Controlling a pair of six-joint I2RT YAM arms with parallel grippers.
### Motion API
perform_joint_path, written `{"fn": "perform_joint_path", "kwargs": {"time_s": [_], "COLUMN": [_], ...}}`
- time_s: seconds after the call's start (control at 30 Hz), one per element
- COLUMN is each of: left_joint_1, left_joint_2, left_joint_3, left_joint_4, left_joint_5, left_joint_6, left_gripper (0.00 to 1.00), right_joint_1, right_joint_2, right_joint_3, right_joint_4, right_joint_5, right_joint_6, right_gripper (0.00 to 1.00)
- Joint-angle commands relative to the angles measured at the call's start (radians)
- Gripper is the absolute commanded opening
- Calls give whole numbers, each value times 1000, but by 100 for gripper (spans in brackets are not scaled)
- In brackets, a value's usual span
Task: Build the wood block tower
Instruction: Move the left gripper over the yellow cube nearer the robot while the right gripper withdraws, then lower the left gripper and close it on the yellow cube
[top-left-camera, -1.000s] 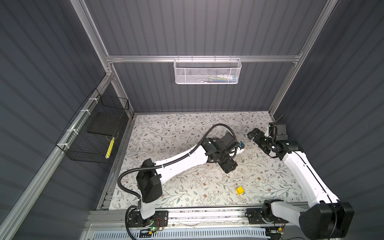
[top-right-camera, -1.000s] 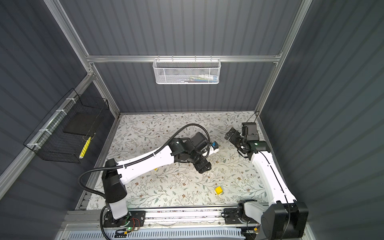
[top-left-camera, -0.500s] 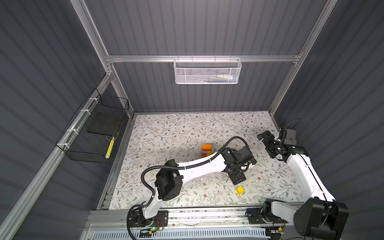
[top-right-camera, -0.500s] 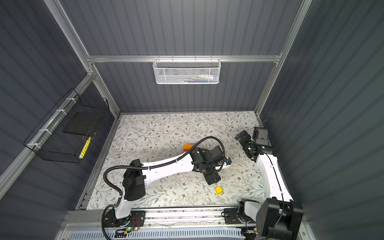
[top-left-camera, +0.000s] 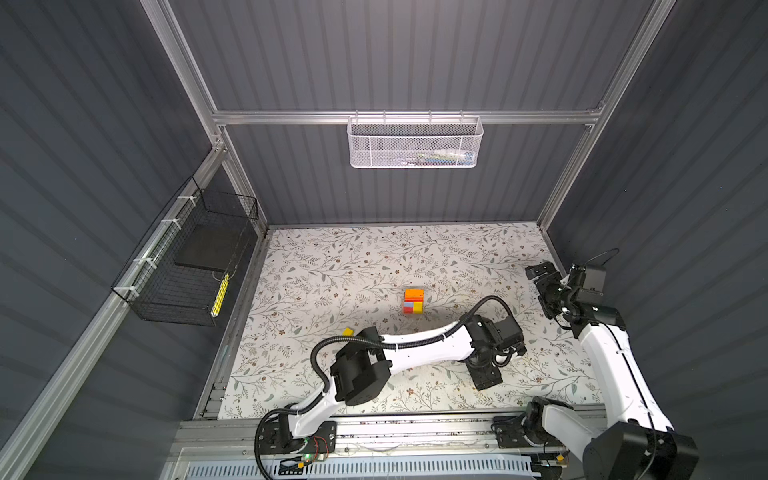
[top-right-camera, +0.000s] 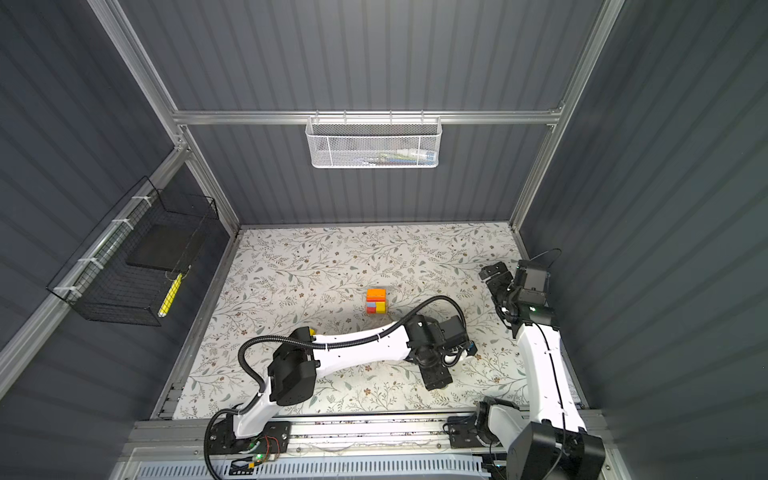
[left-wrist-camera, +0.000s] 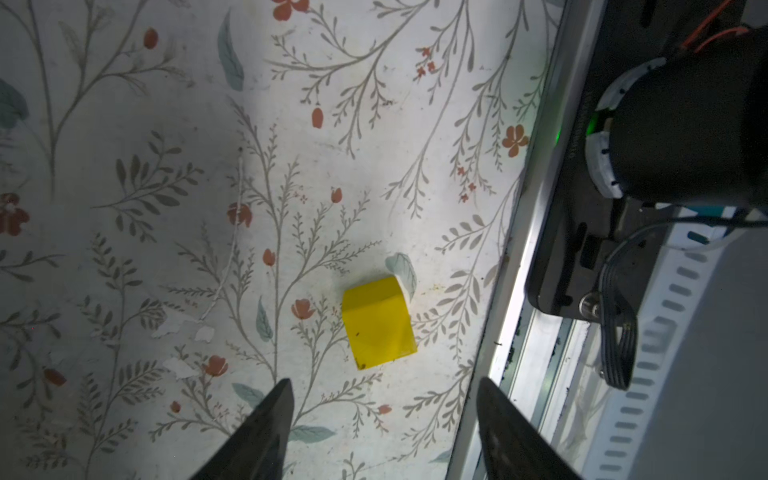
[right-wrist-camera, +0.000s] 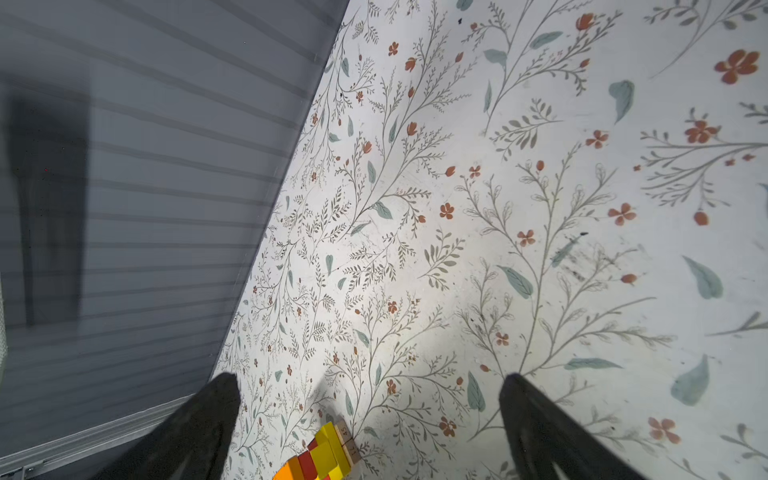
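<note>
The tower (top-left-camera: 413, 301) (top-right-camera: 376, 301) stands mid-table, a compact stack with orange on top and red, blue and yellow sides. In the right wrist view the tower (right-wrist-camera: 320, 457) shows at the frame edge. A loose yellow cube (left-wrist-camera: 378, 324) lies near the front rail, just ahead of my open left gripper (left-wrist-camera: 382, 386) and not between its fingers. In both top views the left gripper (top-left-camera: 486, 376) (top-right-camera: 436, 378) hides that cube. Another yellow block (top-left-camera: 348, 331) (top-right-camera: 309, 330) peeks out behind the left arm's elbow. My right gripper (top-left-camera: 540, 286) (top-right-camera: 494, 289) (right-wrist-camera: 369, 382) hangs open and empty at the right wall.
The front rail (left-wrist-camera: 519, 332) runs close beside the yellow cube, with an arm base (left-wrist-camera: 685, 124) behind it. A white mesh basket (top-left-camera: 415, 141) hangs on the back wall. A black wire basket (top-left-camera: 187, 266) hangs on the left wall.
My left arm has swung from over the tower to the front right, ending above the loose yellow cube and uncovering the tower. My right arm has drawn back toward the right wall.
</note>
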Motion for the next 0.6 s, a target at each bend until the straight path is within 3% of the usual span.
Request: {"fn": "perform_joint_path", "kwargs": {"time_s": [0.0,0.57], "left_joint_1": [-9,-19], "left_joint_2": [39,138], "left_joint_3": [44,119], "left_joint_4": [-53,-103], "left_joint_5": [23,-36], "left_joint_6": [-4,-76], "left_gripper": [67,56], "right_joint_1": [-6,-18], "right_joint_2": [-19,-108], "right_joint_3": [-21,-94], "right_joint_4": [35,34], "right_joint_5": [14,60], "right_joint_6": [28,8], "right_gripper": [99,99]}}
